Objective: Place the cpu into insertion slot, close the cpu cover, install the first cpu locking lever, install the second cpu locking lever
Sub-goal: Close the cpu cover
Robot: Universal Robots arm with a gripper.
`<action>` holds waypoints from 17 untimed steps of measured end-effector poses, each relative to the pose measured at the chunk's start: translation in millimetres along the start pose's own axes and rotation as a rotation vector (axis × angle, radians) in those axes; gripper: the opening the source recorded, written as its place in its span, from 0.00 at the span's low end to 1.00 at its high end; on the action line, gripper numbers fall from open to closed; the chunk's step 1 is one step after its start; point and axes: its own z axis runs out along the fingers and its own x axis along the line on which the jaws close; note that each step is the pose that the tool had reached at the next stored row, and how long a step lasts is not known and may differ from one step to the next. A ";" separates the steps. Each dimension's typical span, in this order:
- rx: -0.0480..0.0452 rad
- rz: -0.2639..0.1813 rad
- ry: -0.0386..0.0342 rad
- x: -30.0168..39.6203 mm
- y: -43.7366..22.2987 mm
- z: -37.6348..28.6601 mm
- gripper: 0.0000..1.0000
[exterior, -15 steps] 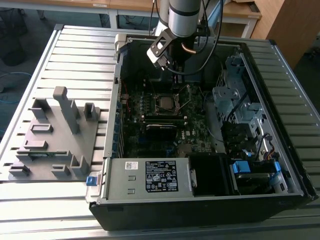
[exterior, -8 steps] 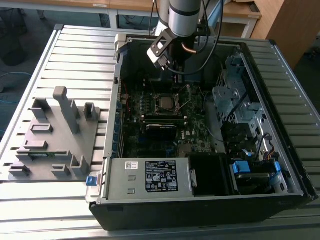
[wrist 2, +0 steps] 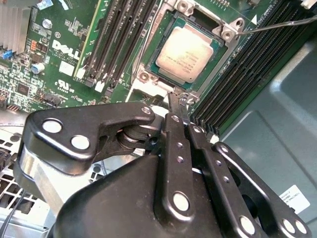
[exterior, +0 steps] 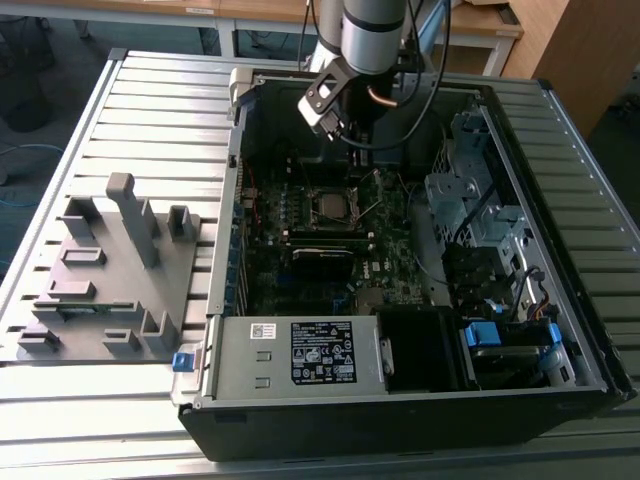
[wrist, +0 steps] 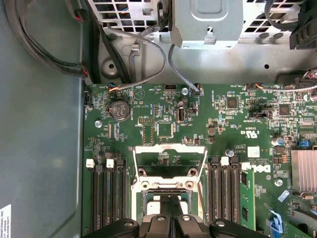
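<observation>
Soft, even light; the cpu shines pale with mild glare in the second wrist view; around it the case lies shadowed in the exterior view

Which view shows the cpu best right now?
Second wrist view: the cpu shows its whole top, unobstructed. In the first wrist view the gripper covers part of it; the exterior view shows it far off.

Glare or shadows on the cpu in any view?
Second wrist view: glare whitens the cpu top, bright spots on the black end effector. First wrist view: circuit board evenly lit. Exterior view: case interior dim, insertion slot in shade.
</observation>
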 end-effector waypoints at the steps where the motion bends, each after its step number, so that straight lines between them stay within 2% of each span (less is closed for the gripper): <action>1: 0.0000 0.000 0.0000 0.0 0.7 0.0 0.10; 13: -0.0001 0.000 0.0001 0.1 3.0 -0.3 0.10; 17: 0.0002 0.000 0.0000 0.2 6.8 -0.2 0.10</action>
